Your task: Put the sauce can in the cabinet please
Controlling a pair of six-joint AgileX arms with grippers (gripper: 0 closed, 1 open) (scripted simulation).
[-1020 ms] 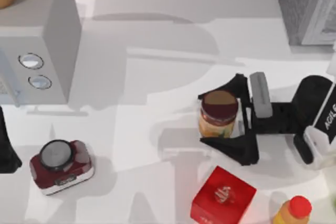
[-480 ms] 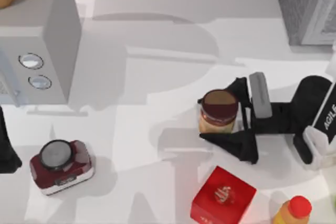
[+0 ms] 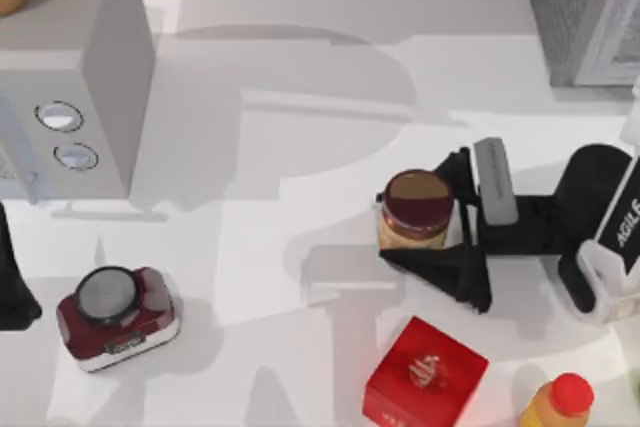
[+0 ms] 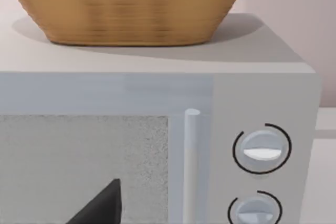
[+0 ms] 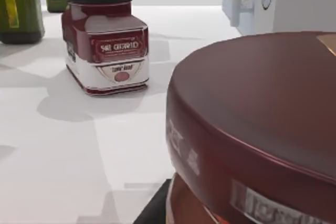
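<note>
Grey cabinet [image 3: 585, 12] at the counter's [image 3: 300, 77] far right corner, right gripper [image 3: 432, 209] with fingers [image 3: 440, 267] pinching the sauce can [image 3: 416, 211] right of centre, red box [image 3: 425, 375] nearby, left arm parked at left edge.

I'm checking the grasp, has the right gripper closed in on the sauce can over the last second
Yes. In the top view the right gripper has narrowed: its fingers now press the sauce can, whose distance from the red box looks unchanged.
</note>
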